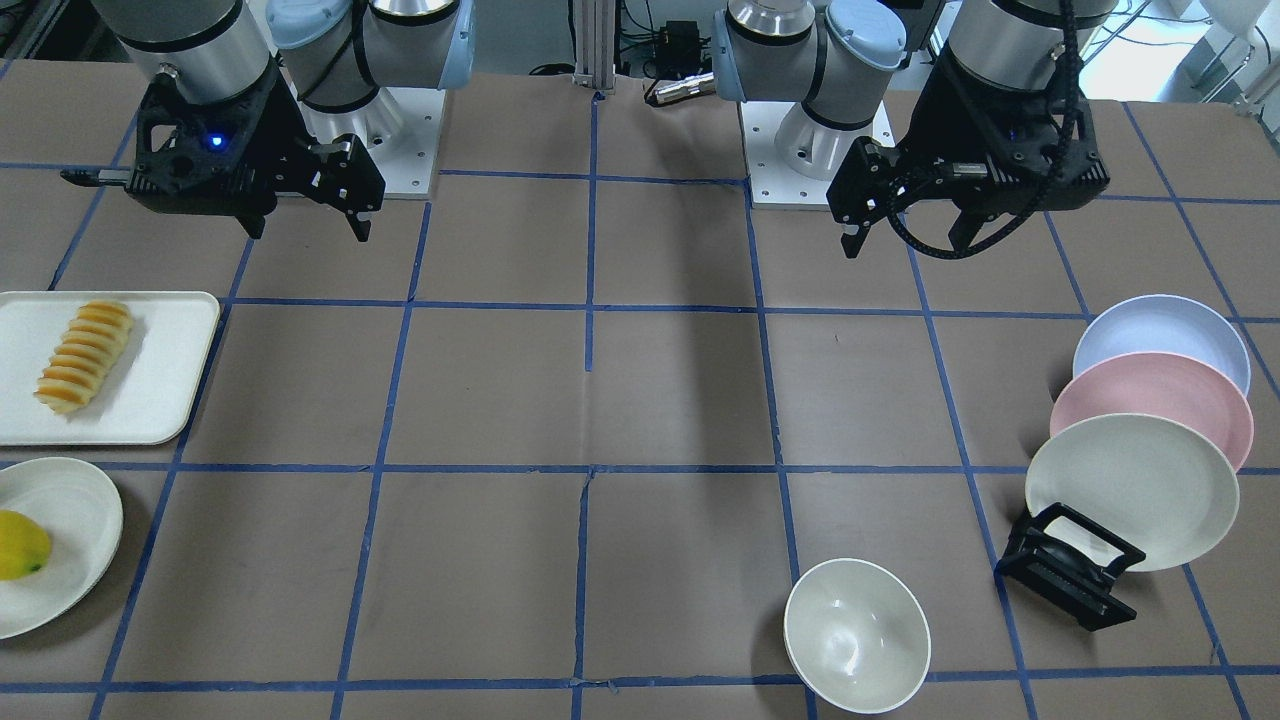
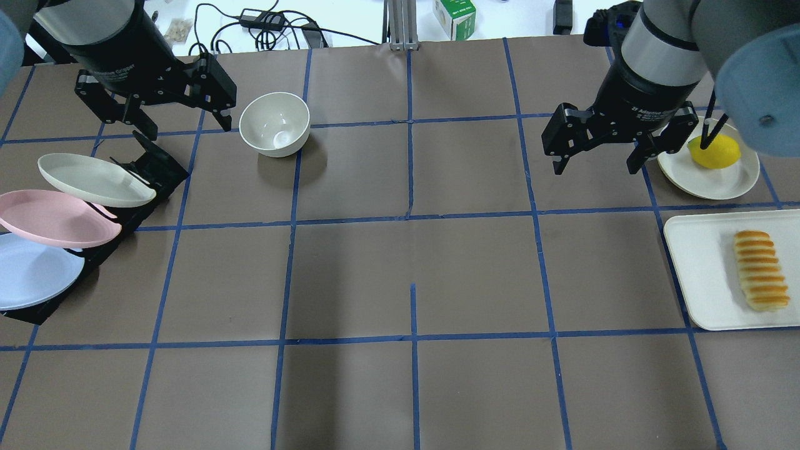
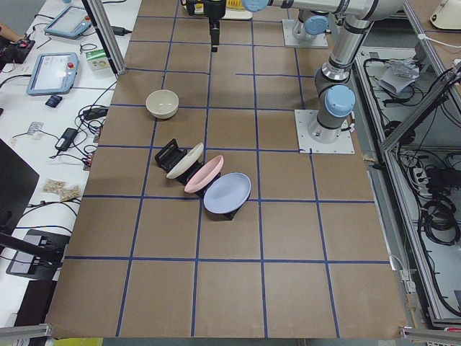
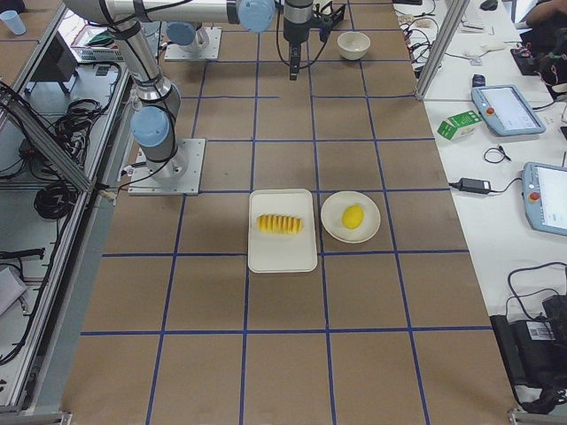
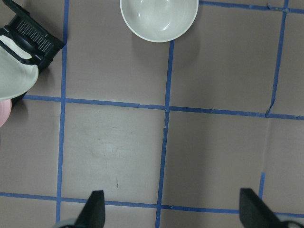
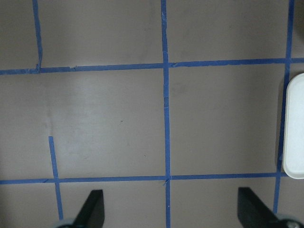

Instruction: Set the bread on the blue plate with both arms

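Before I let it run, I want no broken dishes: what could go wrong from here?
1. The blue plate leans in the rack right beside the pink plate; lifting it with the left gripper might drag or tip its neighbours.
2. The bread looks soft and long, so the right gripper could squash it or let it sag.

Bright, even light from above falls on the brown desk (image 1: 680, 400); shadows are soft. A broad dim band runs down the middle of the front-facing view, and the white bowl (image 2: 275, 124) throws a faint shadow just below itself in the overhead view (small glare spots inside it). The right arm (image 2: 759, 87), close at that view's upper right, looks soft.
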You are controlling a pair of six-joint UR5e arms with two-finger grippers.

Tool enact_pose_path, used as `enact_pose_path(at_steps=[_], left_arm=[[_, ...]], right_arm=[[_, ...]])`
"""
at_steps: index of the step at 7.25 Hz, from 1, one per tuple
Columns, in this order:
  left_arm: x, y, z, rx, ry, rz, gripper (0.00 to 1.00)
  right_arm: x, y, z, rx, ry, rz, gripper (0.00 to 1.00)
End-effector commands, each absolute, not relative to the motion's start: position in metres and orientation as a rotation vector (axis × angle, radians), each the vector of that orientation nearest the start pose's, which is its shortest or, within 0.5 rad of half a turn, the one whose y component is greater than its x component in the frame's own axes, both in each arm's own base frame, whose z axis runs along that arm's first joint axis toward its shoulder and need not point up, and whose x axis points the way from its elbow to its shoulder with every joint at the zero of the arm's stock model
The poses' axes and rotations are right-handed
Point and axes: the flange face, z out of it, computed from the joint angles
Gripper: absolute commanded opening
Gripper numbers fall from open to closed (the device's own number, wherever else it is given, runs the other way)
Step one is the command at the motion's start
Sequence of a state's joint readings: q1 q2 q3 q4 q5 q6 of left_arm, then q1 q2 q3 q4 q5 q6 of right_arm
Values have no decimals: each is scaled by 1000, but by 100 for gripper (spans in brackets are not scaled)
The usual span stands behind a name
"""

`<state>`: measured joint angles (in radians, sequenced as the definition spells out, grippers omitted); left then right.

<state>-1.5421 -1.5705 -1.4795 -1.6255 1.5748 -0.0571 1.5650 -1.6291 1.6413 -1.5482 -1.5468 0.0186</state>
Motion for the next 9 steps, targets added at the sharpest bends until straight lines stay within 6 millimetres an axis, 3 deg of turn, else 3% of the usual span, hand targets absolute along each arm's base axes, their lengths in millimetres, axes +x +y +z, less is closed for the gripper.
enact_pose_path(at_steps=[1, 7, 9], left_arm=[[-119, -501, 523, -54, 3136, -24, 100], [-119, -493, 522, -51, 3133, -19, 100], [-115, -483, 535, -48, 3128, -55, 100]], right_arm=[[133, -464, 479, 39, 3117, 55, 100], [134, -465, 476, 17, 3117, 48, 100], [132, -465, 476, 10, 3133, 50, 100]])
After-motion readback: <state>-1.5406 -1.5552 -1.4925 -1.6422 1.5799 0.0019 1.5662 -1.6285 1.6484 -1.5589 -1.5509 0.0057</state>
